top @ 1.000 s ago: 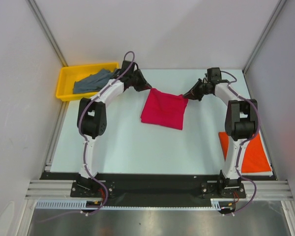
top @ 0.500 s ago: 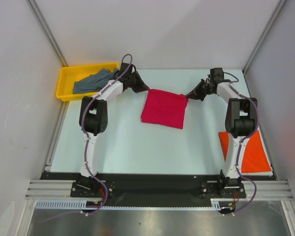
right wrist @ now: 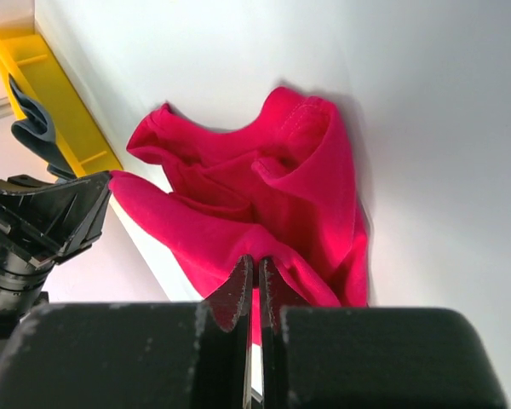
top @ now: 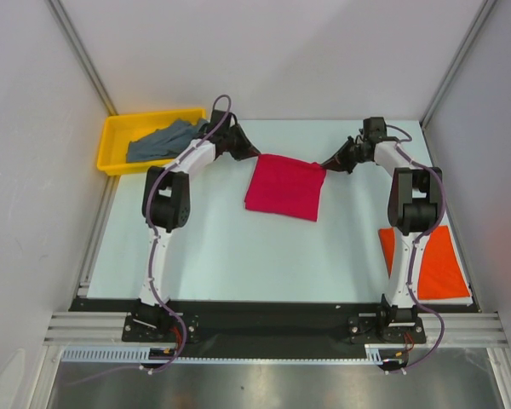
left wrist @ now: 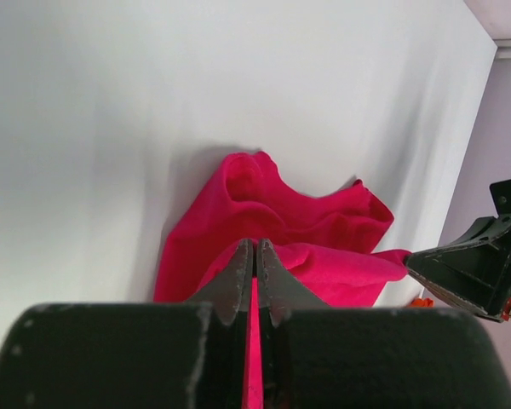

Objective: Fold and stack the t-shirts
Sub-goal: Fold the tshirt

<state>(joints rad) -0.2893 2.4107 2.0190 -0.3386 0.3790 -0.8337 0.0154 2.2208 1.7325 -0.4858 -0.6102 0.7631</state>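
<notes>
The crimson-pink t-shirt (top: 283,187) hangs stretched between both grippers near the back middle of the table, its lower part draping onto the surface. My left gripper (top: 258,155) is shut on its left top corner, and my right gripper (top: 324,168) is shut on its right top corner. In the left wrist view the gripper (left wrist: 255,247) pinches crimson-pink t-shirt (left wrist: 272,213) cloth between its closed jaws. The right wrist view shows that gripper (right wrist: 255,262) pinching the same crimson-pink t-shirt (right wrist: 264,196). The orange-red t-shirt (top: 439,264) lies flat at the right front. The grey-blue t-shirt (top: 160,141) lies in the tray.
A yellow plastic tray (top: 119,129) stands at the back left corner, holding the grey-blue cloth. White walls close in the table on three sides. The arm bases are bolted at the near edge.
Both grippers keep their hold on the crimson-pink shirt. The arms' elbows have shifted a little toward the back, and the shirt's top edge sits slightly more level.
</notes>
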